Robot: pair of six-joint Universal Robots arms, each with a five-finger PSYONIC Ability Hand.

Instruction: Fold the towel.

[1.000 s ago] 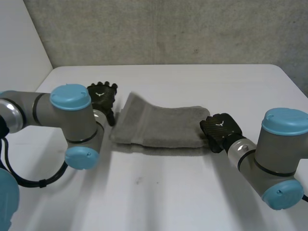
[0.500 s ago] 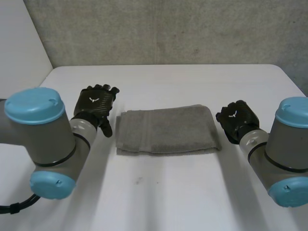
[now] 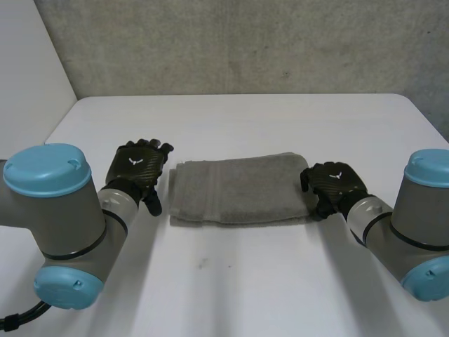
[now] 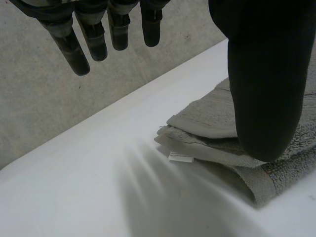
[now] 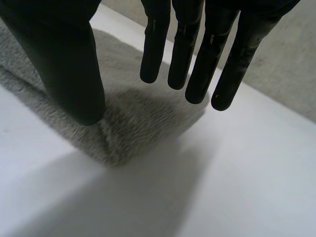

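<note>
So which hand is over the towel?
The right hand: its straight fingers hang above the towel's end, while the left hand sits beside the other end.

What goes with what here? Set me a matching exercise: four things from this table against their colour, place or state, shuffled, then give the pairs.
Things:
1. towel
2. left hand
3. right hand
4. table

Descriptions:
A. white, under the rest
B. open, at the towel's right end
C. grey, folded, lying flat
D. open, at the towel's left end

Pairs: 1-C; 2-D; 3-B; 4-A
</note>
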